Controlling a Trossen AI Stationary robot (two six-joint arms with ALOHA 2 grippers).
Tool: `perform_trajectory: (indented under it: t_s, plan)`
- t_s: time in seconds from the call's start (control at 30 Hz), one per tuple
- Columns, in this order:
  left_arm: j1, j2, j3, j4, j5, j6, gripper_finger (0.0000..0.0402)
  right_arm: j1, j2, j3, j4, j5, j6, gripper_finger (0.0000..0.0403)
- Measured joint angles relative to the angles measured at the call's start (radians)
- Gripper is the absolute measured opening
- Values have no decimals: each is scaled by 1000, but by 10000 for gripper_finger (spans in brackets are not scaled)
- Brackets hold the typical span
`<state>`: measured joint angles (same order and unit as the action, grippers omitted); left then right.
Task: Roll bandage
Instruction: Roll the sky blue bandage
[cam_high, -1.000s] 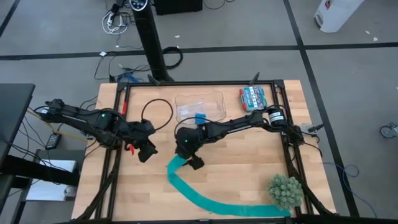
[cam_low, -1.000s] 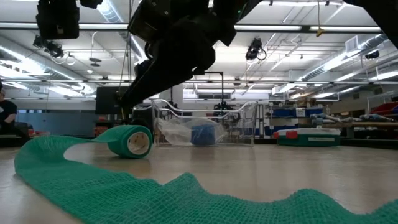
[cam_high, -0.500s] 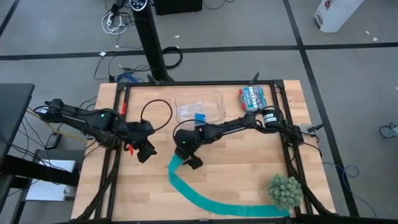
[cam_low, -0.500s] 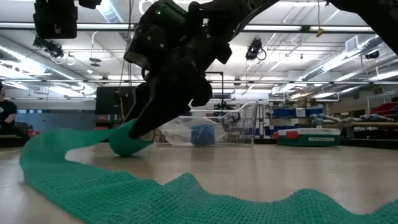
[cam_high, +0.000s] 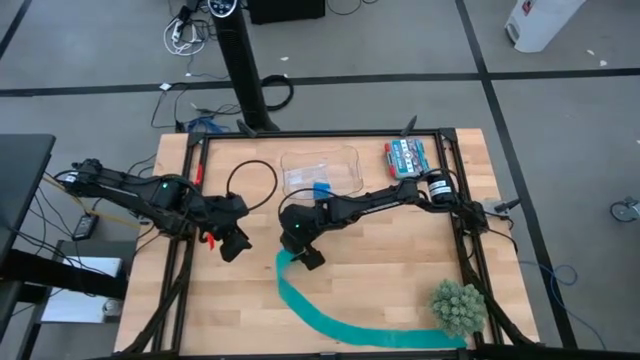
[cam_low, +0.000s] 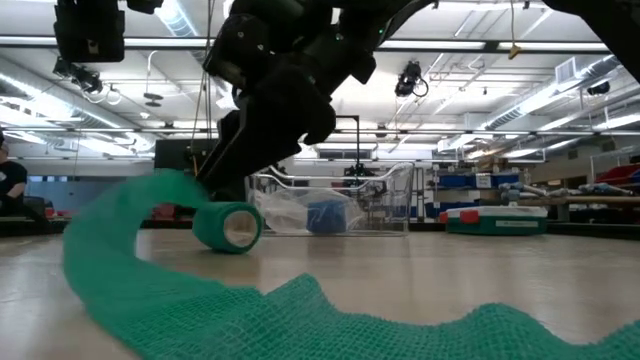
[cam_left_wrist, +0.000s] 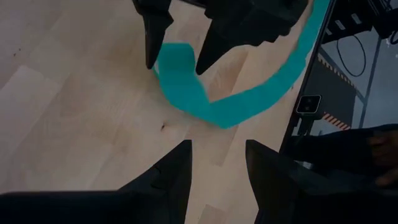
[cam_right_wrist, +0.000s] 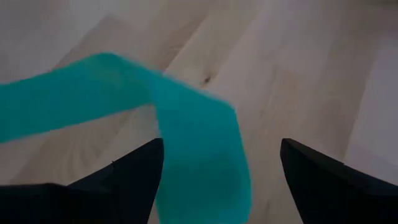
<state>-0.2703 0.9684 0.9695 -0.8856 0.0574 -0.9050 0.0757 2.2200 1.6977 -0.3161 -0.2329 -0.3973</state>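
Right pincer (cam_high: 303, 254), fingers apart, straddles the bandage (cam_high: 330, 322) coil (half hidden overhead); left pincer (cam_high: 236, 243) gapes beside it.

Bandage (cam_high: 330, 325): teal-green soft mesh fabric, partly rolled. Rolled end seen as small coil (cam_low: 229, 227) lying on its side on the wood tabletop, near table centre, pale core facing the low cam. From the coil, a loose tail is lifted up in an arch, then laid flat as a long narrow ribbon curving away toward approx. 5 o'clock in the high view, ending near the table's front edge. Ribbon surface seen wavy, not taut.
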Motion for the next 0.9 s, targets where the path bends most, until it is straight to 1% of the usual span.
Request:
perform_trajectory:
  t_s: [0.2,0.37,0.4,0.57,0.7,0.9]
  plan:
    - [0,0,0,0,0,0,157,-3,0,0,-40,-7,-63,308]
    - [0,0,0,0,0,1,157,-18,0,0,-55,-85,-48,308]
    - [0,0,0,0,0,1,157,-19,1,0,-55,-87,-45,308]
    - [0,0,0,0,0,2,157,-19,3,0,-49,-77,-83,308]
    - [0,0,0,0,0,-5,157,-19,3,0,-52,-77,-75,308]
    - [0,0,-1,0,-1,-13,157,4,0,0,-116,-40,-54,308]
